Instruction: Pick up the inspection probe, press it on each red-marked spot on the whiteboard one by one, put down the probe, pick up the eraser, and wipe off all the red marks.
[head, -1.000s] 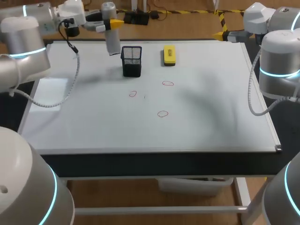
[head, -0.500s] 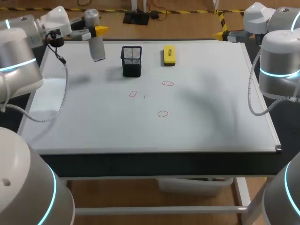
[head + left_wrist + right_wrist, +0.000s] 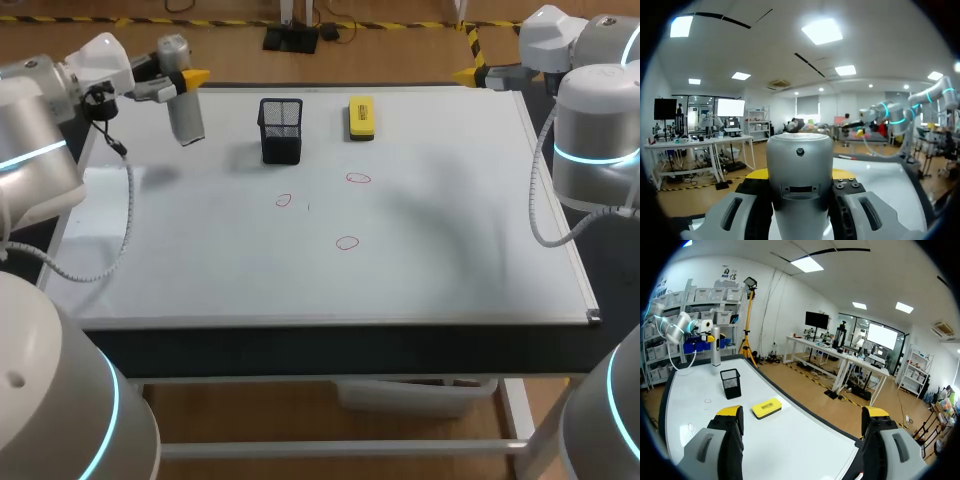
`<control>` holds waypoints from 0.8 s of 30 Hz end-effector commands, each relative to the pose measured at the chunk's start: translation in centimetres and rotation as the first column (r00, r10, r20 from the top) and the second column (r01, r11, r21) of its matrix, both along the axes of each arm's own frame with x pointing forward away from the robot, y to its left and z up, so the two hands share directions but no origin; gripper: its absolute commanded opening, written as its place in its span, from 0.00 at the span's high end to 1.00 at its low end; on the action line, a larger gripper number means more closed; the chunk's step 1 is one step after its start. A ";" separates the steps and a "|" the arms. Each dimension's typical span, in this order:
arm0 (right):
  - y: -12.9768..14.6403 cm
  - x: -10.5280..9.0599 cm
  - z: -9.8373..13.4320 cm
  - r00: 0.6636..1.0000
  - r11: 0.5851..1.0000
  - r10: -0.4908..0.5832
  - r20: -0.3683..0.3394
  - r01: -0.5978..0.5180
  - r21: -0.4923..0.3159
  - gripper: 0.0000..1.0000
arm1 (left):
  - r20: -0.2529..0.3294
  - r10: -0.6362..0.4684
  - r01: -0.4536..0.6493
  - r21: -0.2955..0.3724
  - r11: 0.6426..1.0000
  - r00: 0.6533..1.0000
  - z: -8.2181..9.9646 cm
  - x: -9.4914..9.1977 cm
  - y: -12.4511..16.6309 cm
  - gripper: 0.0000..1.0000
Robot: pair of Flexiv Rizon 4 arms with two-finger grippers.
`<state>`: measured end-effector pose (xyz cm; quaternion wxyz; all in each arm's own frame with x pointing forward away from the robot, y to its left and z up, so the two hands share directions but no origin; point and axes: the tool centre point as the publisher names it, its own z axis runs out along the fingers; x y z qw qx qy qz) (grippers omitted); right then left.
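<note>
The left arm [image 3: 40,110] comes in over the far left corner of the whiteboard [image 3: 450,260], which lies flat on the counter [image 3: 330,350]. The left jaws are clamped on the top part of the inspection probe [image 3: 185,115], a silver-grey cylinder that hangs nearly upright below them, slightly tilted. Its lower end sits over the board's far left edge, and its shadow falls on the board apart from it. In the left wrist view the probe [image 3: 800,175] fills the gap between the two fingers, with a yellow tip showing on each side of it.

To the right of the probe, near the far edge, stands a black mesh holder [image 3: 281,130], upright. Just beyond it on the right lies the yellow eraser [image 3: 361,117], flat on the board with its long side running away from the robot, apart from the holder.

Three red marks are drawn nearer the middle: one [image 3: 284,200] in front of the holder, one [image 3: 358,179] in front of the eraser, and a third [image 3: 347,242] closer to the front edge, between those two.

The right arm [image 3: 600,120] stands off the far right corner of the board. The right jaws are spread wide with nothing between them; in the right wrist view the eraser [image 3: 766,408] and holder [image 3: 730,383] lie well ahead of them.
</note>
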<state>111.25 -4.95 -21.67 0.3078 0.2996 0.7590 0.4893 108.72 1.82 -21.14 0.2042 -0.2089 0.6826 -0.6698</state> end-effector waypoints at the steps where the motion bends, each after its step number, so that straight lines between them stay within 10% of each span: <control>1: 0.0 0.1 0.0 1.000 1.000 0.001 -0.002 -0.001 -0.001 0.00 | -0.001 0.015 -0.015 0.006 1.000 1.000 0.1 -0.6 0.4 1.00; 24: -0.2 0.3 -0.1 1.000 1.000 0.011 -0.009 -0.011 -0.005 0.00 | -0.016 0.031 -0.031 0.004 1.000 0.999 0.0 -0.3 2.3 1.00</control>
